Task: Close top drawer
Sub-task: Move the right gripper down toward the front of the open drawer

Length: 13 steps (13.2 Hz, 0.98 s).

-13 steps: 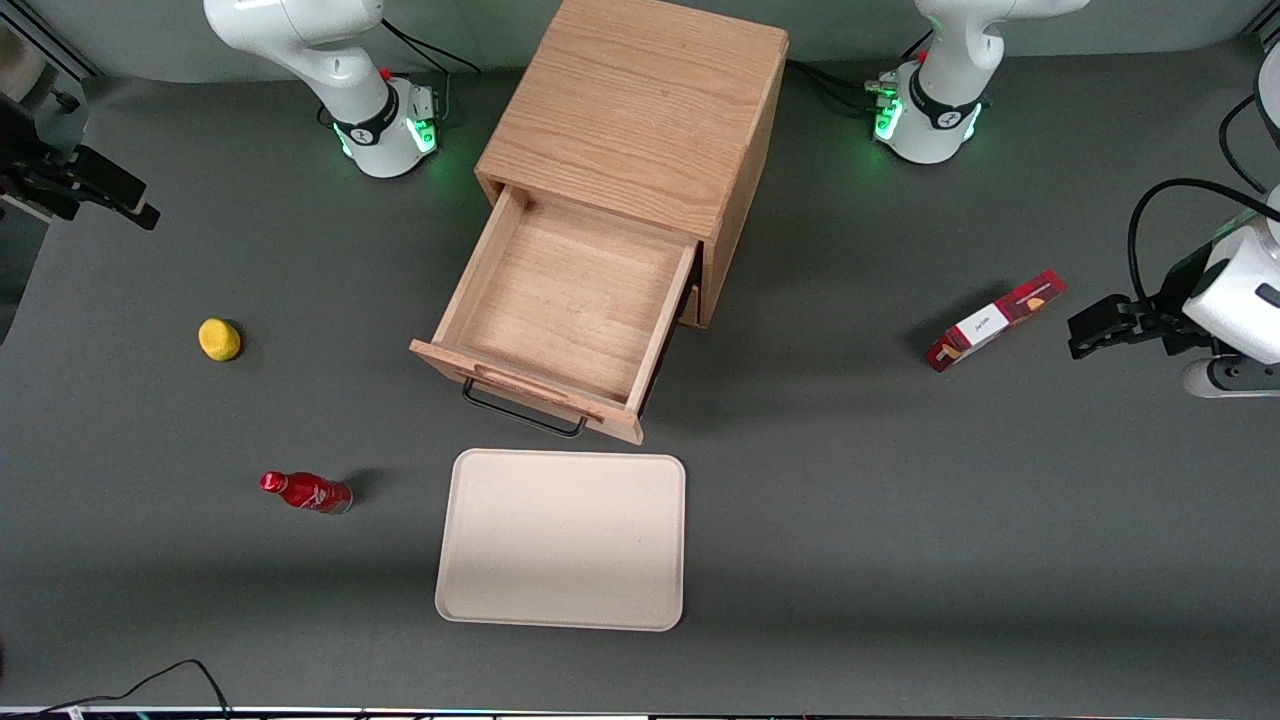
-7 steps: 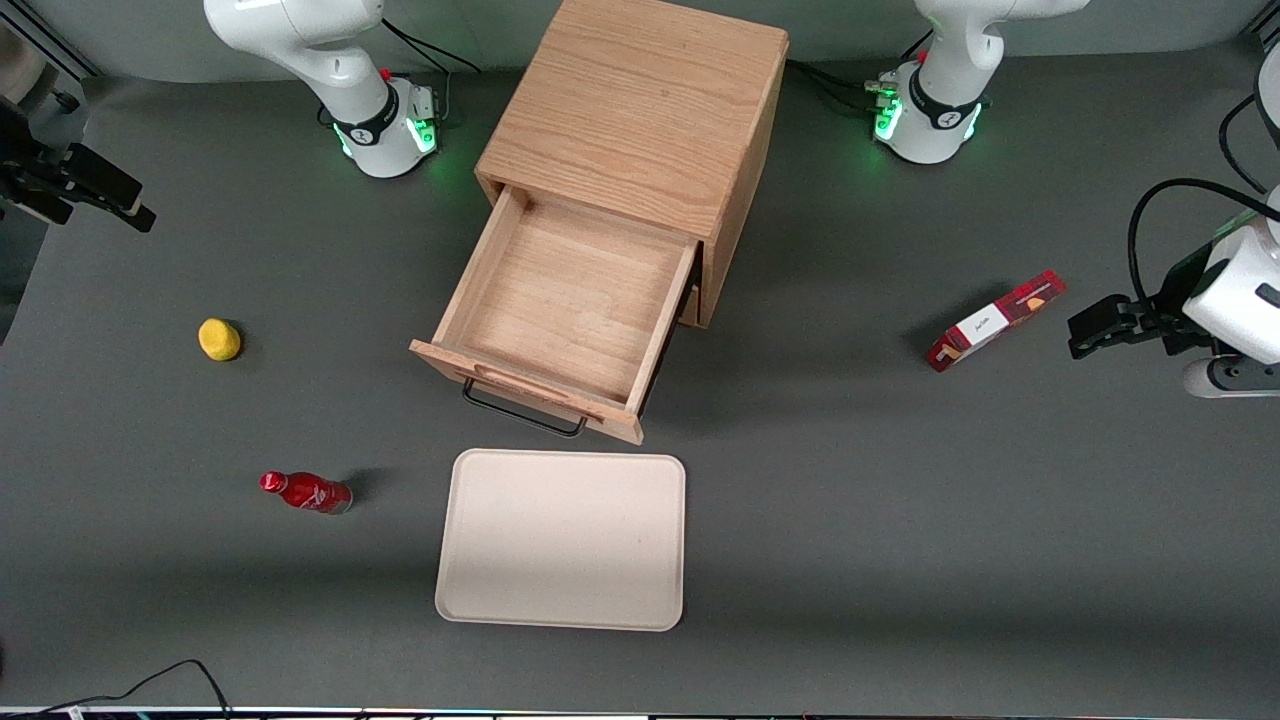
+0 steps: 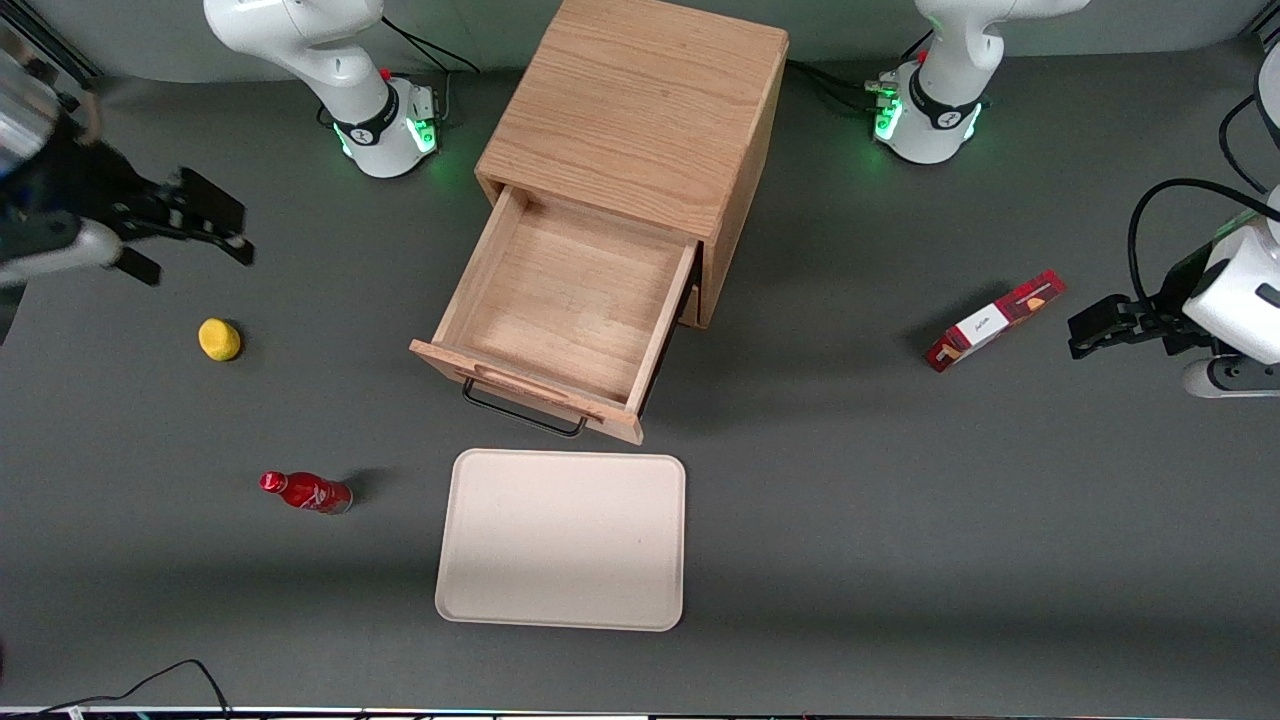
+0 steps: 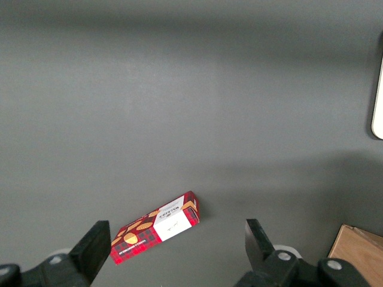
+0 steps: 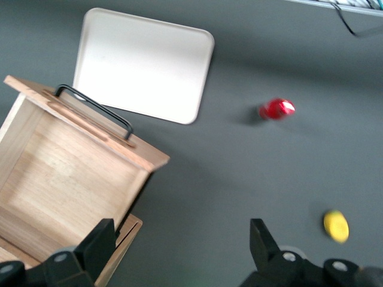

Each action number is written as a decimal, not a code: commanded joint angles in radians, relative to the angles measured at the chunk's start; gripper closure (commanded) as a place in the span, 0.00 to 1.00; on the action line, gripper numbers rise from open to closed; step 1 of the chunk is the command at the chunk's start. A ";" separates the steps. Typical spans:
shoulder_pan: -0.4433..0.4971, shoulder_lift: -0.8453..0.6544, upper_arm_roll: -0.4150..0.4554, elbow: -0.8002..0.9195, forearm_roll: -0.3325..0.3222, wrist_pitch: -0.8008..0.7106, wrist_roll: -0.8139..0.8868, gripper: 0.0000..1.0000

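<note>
The top drawer [image 3: 565, 305] of the light oak cabinet [image 3: 635, 100] is pulled far out and holds nothing. Its plank front with the black wire handle [image 3: 522, 412] faces the front camera. It also shows in the right wrist view [image 5: 66, 179], with the handle [image 5: 96, 109]. My right gripper [image 3: 195, 240] is open and empty. It hangs above the table toward the working arm's end, well apart from the drawer and farther from the front camera than the yellow fruit [image 3: 219, 339]. In the wrist view its fingers [image 5: 102, 239] stand wide apart.
A cream tray [image 3: 562, 538] lies in front of the drawer, nearer the front camera. A red bottle [image 3: 305, 492] lies beside the tray toward the working arm's end. A red box [image 3: 994, 320] lies toward the parked arm's end. The grey table [image 3: 850, 520] bears all of them.
My right gripper has swung in from the table's edge toward the cabinet and a little nearer the front camera. The drawer has not moved.
</note>
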 commanded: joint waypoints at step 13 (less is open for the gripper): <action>0.038 0.325 0.104 0.257 0.018 0.056 -0.830 0.00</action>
